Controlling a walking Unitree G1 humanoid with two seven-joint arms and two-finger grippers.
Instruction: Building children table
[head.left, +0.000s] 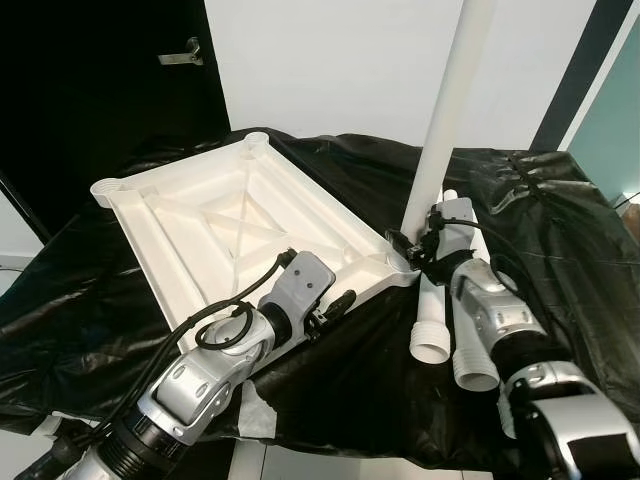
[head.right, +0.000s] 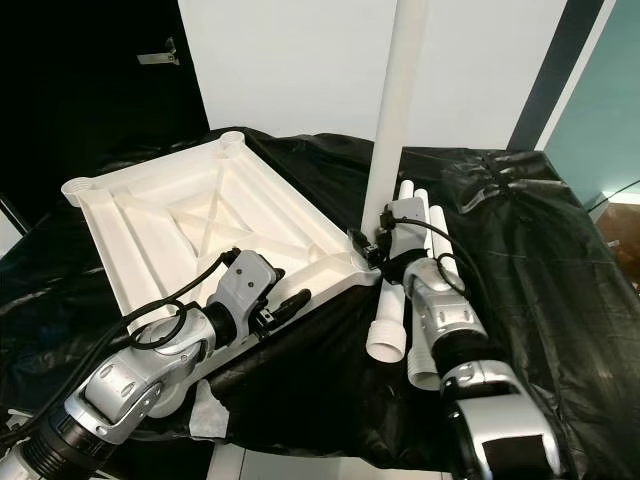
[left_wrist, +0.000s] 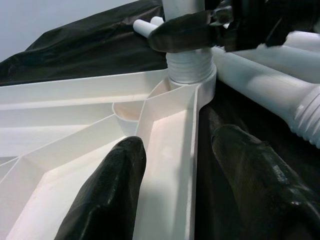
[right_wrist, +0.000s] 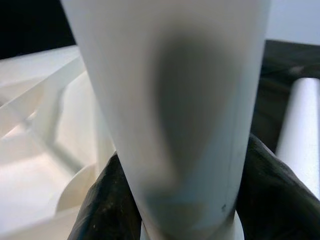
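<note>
The white table top (head.left: 210, 220) lies upside down on black cloth, its ribs facing up. One white leg (head.left: 450, 100) stands upright in the corner socket (left_wrist: 190, 75) nearest my right arm. My right gripper (head.left: 415, 245) is shut on that leg just above the socket; the black fingers (right_wrist: 107, 200) hug the tube (right_wrist: 170, 100). At the near long edge, my left gripper (head.left: 335, 305) is open around the top's rim (left_wrist: 170, 165), with one finger (left_wrist: 107, 195) inside the wall and the other outside. Three loose legs (head.left: 440, 320) lie by my right forearm.
Crumpled black cloth (head.left: 560, 230) covers the whole work surface, and its front edge drops off just before my arms. A dark door with a metal handle (head.left: 182, 52) stands at the back left. A white wall rises behind.
</note>
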